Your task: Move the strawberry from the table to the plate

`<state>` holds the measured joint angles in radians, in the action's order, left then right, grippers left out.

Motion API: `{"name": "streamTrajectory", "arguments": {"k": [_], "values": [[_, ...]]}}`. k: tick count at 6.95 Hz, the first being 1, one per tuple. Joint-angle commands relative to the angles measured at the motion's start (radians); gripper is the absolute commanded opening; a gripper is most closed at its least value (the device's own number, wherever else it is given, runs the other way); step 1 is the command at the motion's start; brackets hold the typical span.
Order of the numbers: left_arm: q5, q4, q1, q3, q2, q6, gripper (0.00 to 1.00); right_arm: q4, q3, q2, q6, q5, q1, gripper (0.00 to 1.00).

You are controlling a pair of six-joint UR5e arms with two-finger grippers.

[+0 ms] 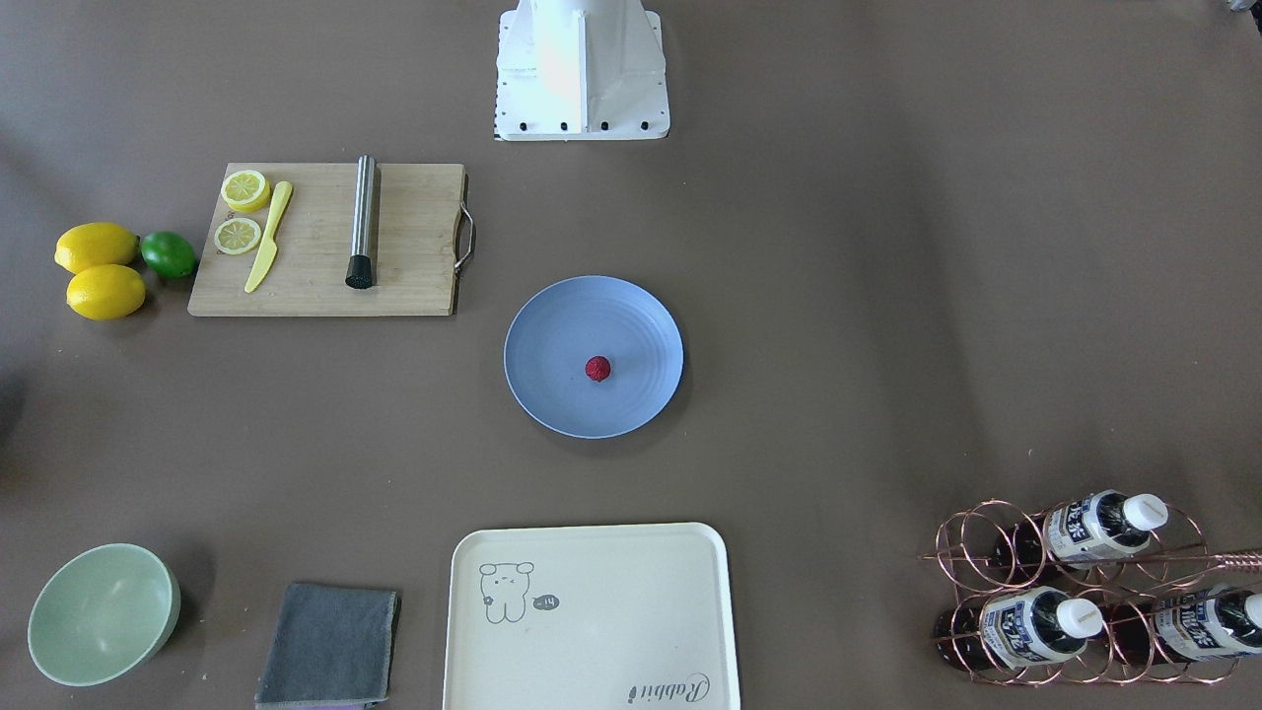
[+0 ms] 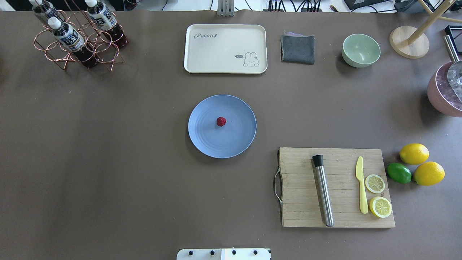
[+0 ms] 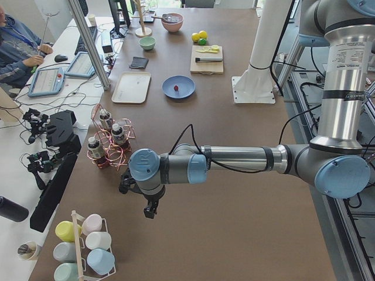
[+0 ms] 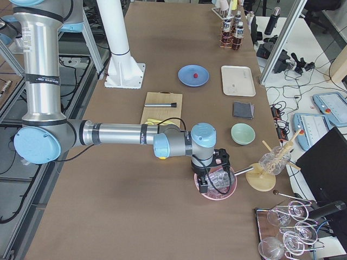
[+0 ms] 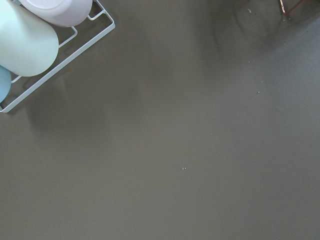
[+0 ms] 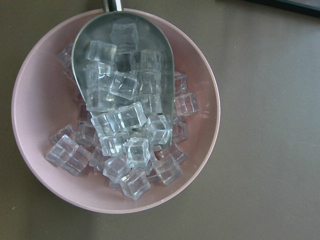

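Observation:
The small dark-red strawberry (image 1: pixel 597 369) (image 2: pixel 221 121) lies near the middle of the round light-blue plate (image 1: pixel 552 335) (image 2: pixel 209 141), which rests mid-table (image 1: pixel 887 296). No gripper is near it. My left gripper (image 3: pixel 151 209) hangs over bare table at the near end in the exterior left view, far from the plate (image 3: pixel 185 92). My right gripper (image 4: pixel 203 187) hovers over a pink bowl of ice cubes (image 4: pixel 219 184) at the opposite end. Both grippers show only in the side views, so I cannot tell whether they are open or shut.
A wooden cutting board (image 2: pixel 299 202) holds a steel rod, a yellow knife and lemon slices, with lemons (image 2: pixel 414 153) and a lime beside it. The cream tray (image 2: pixel 223 57), grey cloth (image 2: pixel 297 48), green bowl (image 2: pixel 361 50) and bottle rack (image 2: pixel 77 43) line the far edge. A cup rack (image 5: pixel 30 45) is close to the left wrist.

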<state>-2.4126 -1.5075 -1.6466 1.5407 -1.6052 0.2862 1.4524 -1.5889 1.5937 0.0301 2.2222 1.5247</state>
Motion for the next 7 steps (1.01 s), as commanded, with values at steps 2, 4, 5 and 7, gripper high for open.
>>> {"name": "streamTrajectory", "arguments": {"k": [2, 4, 5, 7], "values": [[0.001, 0.018, 0.001, 0.001, 0.001, 0.001, 0.99, 0.005, 0.006, 0.006, -0.007, 0.026, 0.005, 1.0], [0.0, 0.017, 0.001, 0.001, 0.008, -0.001, 0.99, 0.006, -0.003, 0.006, -0.038, 0.073, 0.023, 1.0], [-0.002, 0.017, -0.001, 0.003, 0.01, 0.001, 0.99, 0.005, -0.002, 0.009, -0.08, 0.077, 0.025, 1.0], [-0.002, 0.018, 0.001, -0.007, 0.01, -0.001, 0.99, -0.007, 0.001, 0.028, -0.093, 0.114, 0.025, 1.0]]}}
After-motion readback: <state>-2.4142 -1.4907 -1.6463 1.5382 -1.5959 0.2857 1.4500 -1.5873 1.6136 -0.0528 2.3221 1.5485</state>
